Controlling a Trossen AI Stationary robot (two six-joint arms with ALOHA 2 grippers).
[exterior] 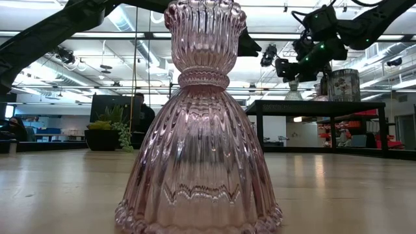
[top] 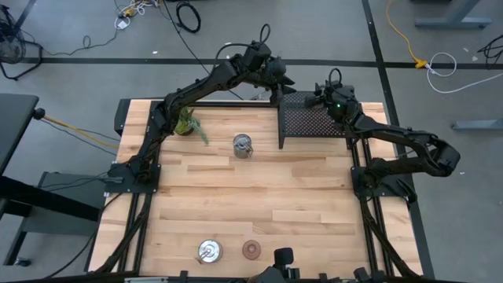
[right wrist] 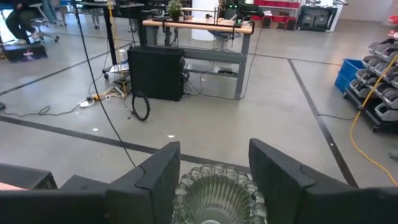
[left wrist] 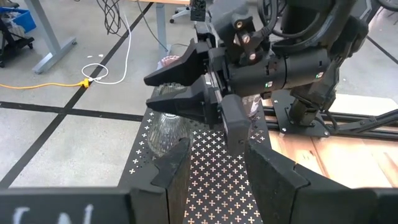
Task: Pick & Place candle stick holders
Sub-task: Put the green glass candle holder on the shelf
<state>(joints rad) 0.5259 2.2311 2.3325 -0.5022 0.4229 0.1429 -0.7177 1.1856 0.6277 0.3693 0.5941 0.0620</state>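
A clear glass holder (right wrist: 214, 196) stands on a black perforated shelf (top: 314, 126) at the table's far side; it also shows in the left wrist view (left wrist: 163, 132). My right gripper (right wrist: 214, 177) is partly closed around its neck, one finger on either side; I see no touch. My left gripper (left wrist: 214, 177) is open and empty over the shelf's left end (top: 277, 85). A pinkish holder (left wrist: 168, 61) shows behind the right gripper's fingers. A silver holder (top: 244, 145) stands mid-table. Another silver holder (top: 209, 251) and a pinkish-brown one (top: 251, 250) stand at the near edge.
A small potted plant (top: 189, 124) stands at the far left, under the left arm. In the low view the pink glass holder (exterior: 198, 123) stands close up, hiding the table's middle. Bare wood lies between the shelf and the near edge.
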